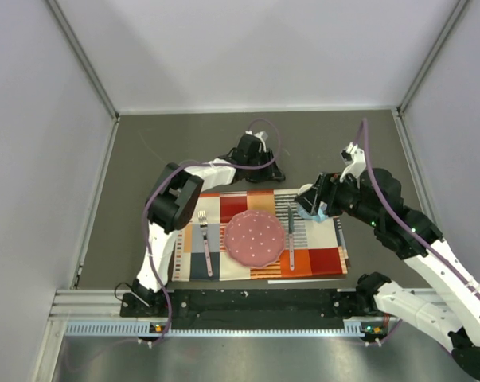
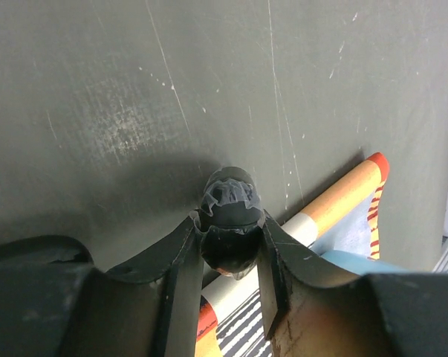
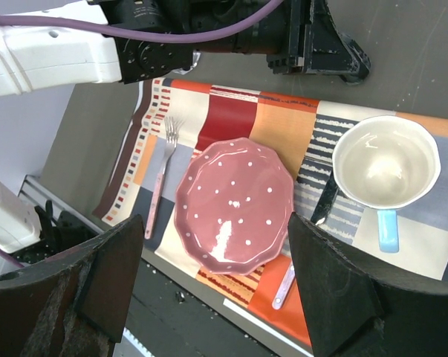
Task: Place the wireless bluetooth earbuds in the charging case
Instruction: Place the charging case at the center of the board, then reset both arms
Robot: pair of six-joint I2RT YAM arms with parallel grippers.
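Black on dark grey: the charging case (image 2: 228, 201) is seen pinched between the fingers of the left claw (image 2: 231, 227), which is clenched on its rounded flanks just beyond the far edge of the striped placemat (image 2: 335, 204). Whether it rests on the counter (image 2: 97, 89) or is raised a touch cannot be told, and the lid's state cannot be made out either. The grip is judged to be a steadying one, so that the case is kept from skidding while something is fed into it. The right claw (image 3: 216, 256) is held wide apart and empty, poised high over the pink dotted plate (image 3: 235, 204) and the mug (image 3: 387, 160) with its blue handle. No earbuds are shown in any view; they would have to be located first. Open room is offered by the bare counter behind the case. Toward the placemat things are tighter, with the mug, plate and fork (image 3: 163, 175) laid out there, and the walls (image 1: 33, 159) closing in at both sides.
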